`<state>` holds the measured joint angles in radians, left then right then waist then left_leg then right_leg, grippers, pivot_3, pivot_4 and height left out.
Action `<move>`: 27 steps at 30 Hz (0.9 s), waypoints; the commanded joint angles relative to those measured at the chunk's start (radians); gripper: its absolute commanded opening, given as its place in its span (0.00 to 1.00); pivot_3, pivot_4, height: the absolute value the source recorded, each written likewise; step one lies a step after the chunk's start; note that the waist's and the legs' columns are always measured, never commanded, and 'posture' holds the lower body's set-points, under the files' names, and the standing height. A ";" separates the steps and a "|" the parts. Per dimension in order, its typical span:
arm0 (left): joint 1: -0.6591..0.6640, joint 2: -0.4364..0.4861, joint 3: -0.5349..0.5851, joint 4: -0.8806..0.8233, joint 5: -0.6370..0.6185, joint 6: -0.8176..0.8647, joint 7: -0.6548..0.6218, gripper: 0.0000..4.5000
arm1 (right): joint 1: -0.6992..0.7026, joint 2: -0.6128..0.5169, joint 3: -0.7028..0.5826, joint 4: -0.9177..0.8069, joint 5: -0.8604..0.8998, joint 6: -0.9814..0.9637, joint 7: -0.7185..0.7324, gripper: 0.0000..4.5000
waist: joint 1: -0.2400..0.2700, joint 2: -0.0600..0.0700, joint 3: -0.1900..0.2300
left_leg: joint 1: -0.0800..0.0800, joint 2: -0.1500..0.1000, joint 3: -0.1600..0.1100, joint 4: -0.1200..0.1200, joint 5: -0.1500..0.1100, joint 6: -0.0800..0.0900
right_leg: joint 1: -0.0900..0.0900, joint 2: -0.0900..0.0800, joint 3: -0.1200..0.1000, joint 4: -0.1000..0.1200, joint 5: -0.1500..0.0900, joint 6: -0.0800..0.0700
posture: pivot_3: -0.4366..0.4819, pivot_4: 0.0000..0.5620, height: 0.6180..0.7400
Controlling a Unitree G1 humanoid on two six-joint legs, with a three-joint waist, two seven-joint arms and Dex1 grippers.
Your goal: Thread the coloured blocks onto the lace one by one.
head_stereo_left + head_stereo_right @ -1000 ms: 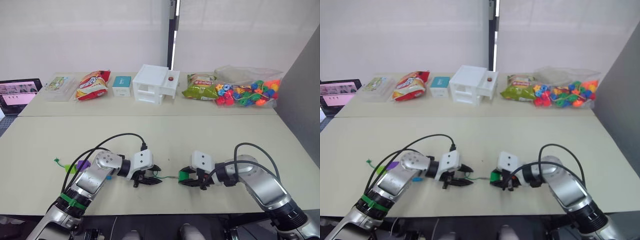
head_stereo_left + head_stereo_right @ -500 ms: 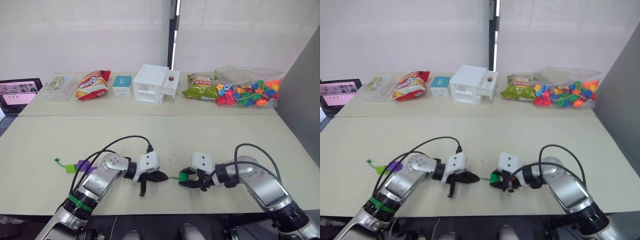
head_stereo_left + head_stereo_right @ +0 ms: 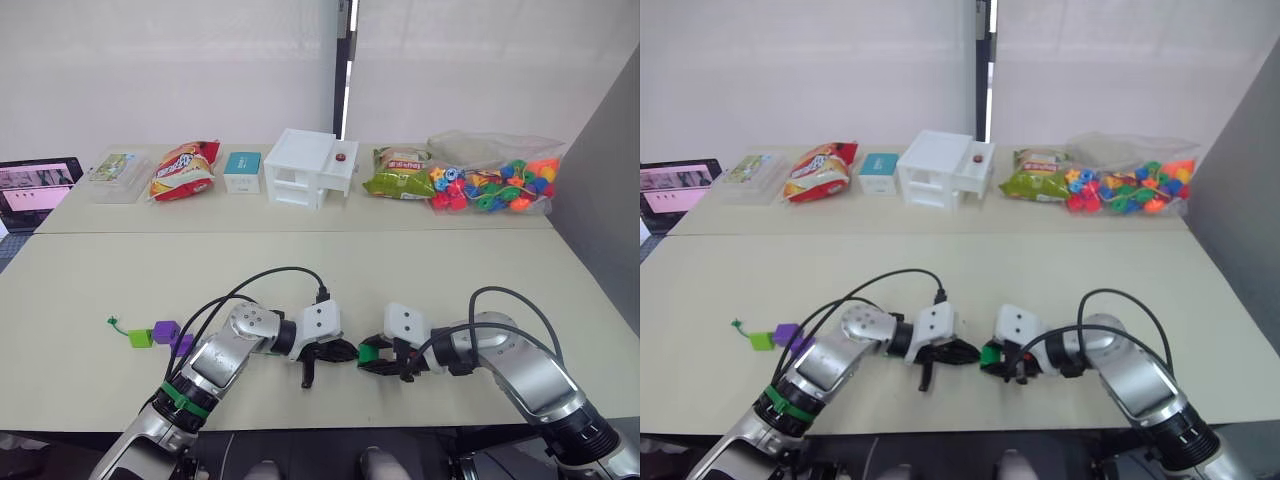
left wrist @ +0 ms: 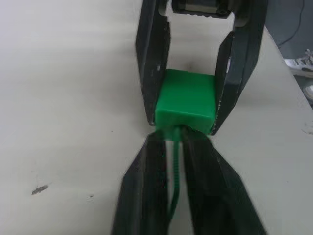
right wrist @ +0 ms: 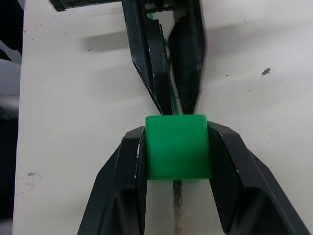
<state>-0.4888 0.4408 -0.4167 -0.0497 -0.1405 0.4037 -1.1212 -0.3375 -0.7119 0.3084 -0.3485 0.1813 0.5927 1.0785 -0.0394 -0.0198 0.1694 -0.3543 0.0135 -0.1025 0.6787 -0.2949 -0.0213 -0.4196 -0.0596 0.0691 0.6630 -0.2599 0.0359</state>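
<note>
- Left eye view, lower left of the frame: a lime green block (image 3: 139,338) and two purple blocks (image 3: 167,331) are sitting together on the tabletop (image 3: 420,275), just beside the lace's knotted end (image 3: 112,322). I am judging these as already threaded, though the cord through them is too thin to make out.
- Lower centre: the left gripper (image 3: 342,351) is lying low on the tabletop, its jaws pressed together on the lace (image 4: 172,161) right at the face of the green block (image 4: 186,100).
- Just right of it, the right gripper (image 3: 372,358) is pinching that green block from both sides, tips nearly touching the left gripper's.
- Right wrist view: the greyish tip (image 5: 176,208) is showing out of the block's near side, so the cord is passing right through; this bead is looking threaded but not yet slid along.
- The block is looking like a plain, bright green, smooth-sided cube, held square.
- Remaining, as I judge: drawing this bead down the lace, and the blue block, which I am not finding here.
</note>
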 commanded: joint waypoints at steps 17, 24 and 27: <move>-0.006 0.095 0.062 -0.104 -0.075 -0.017 -0.061 0.61 | 0.004 0.017 -0.049 -0.073 0.053 -0.002 -0.021 0.60 | -0.002 0.000 0.000 | 0.000 0.000 0.000 0.000 0.000 0.000 | -0.001 0.000 0.000 0.000 0.000 0.000 | 0.48 0.27 1.00; -0.039 0.059 0.017 -0.149 -0.081 0.076 -0.051 0.99 | 0.041 -0.038 -0.136 -0.130 0.106 0.011 -0.029 1.00 | 0.006 0.000 0.000 | -0.001 0.000 0.000 0.000 0.000 0.000 | 0.000 0.000 0.000 0.000 0.000 0.000 | 0.48 0.27 1.00; -0.061 0.025 -0.046 -0.088 0.001 0.027 -0.016 0.99 | 0.103 -0.098 -0.178 -0.128 0.111 -0.002 -0.011 1.00 | 0.007 0.000 0.000 | -0.001 0.000 0.000 0.000 0.000 0.000 | 0.000 0.000 0.000 0.000 0.000 0.000 | 0.48 0.27 1.00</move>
<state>-0.5357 0.4827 -0.4391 -0.1501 -0.1686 0.4562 -1.1599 -0.2484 -0.7904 0.1683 -0.4541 0.2724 0.6019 1.0567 -0.0327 -0.0199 0.1695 -0.3548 0.0131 -0.1025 0.6788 -0.2949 -0.0213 -0.4192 -0.0598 0.0691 0.6625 -0.2599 0.0360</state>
